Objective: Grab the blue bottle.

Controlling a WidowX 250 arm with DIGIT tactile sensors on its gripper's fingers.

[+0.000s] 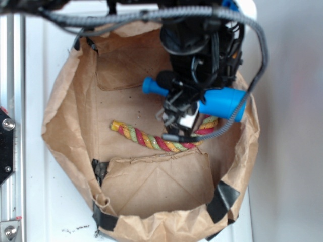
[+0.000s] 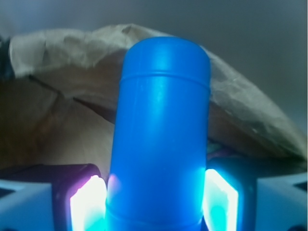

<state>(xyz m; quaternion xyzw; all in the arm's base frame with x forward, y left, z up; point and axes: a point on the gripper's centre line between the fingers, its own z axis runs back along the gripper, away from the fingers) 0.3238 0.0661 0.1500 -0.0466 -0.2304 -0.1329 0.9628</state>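
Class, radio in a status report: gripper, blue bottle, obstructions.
Gripper shut on bottle. Bottle lying sideways in jaws, inside paper bag. Rope below, not blocking.

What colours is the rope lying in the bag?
Red, yellow and green twisted strands on the rope; clearest in the exterior view.

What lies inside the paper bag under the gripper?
The rope lies on the bag's floor. The gripper, shut on the blue bottle, hides the rope's right end and the floor beneath.

A: Between the gripper's (image 2: 155,202) glowing cyan-white pads (image 2: 89,204), the blue bottle (image 2: 161,134) is glossy bright blue.

B: Below it, a red-yellow-green twisted rope (image 1: 151,139) on a tan paper bag (image 1: 65,116), probably black-taped.
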